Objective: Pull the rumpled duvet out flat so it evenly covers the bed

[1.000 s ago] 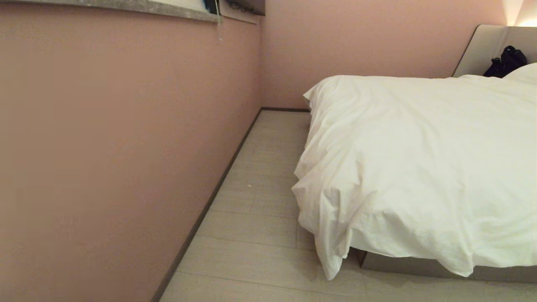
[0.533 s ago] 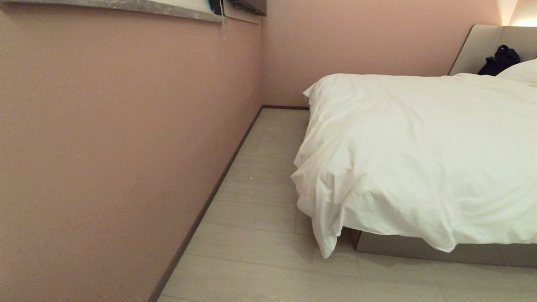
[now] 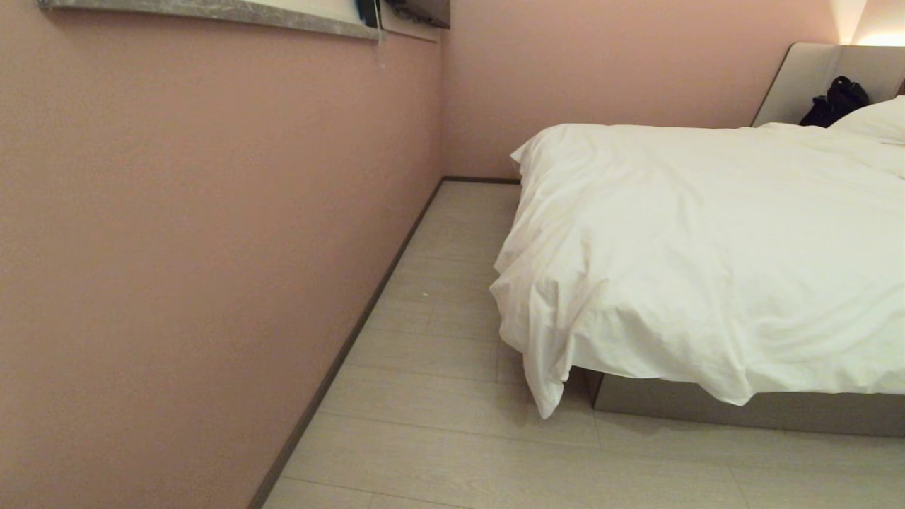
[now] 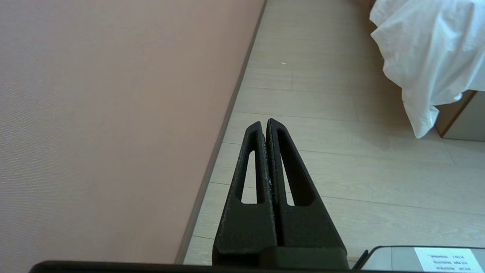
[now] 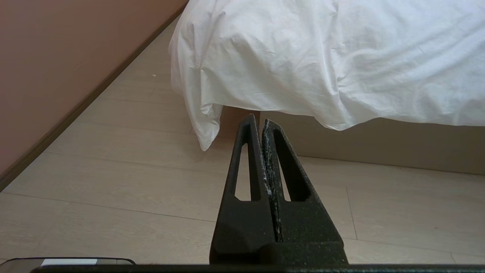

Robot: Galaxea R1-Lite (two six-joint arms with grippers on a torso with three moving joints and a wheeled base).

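Duvet [image 3: 707, 261] on bed [image 3: 742, 411], right side, near left corner drooping toward floor [image 3: 452, 438]. Looks soft, puffy, floppy; best grab at corner. Left gripper [image 4: 264, 125], right gripper [image 5: 258, 120]: jaws together, empty, low above floor.

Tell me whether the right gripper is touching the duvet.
Apart. The right wrist view shows the right gripper shut, with bare floor between it and the duvet.
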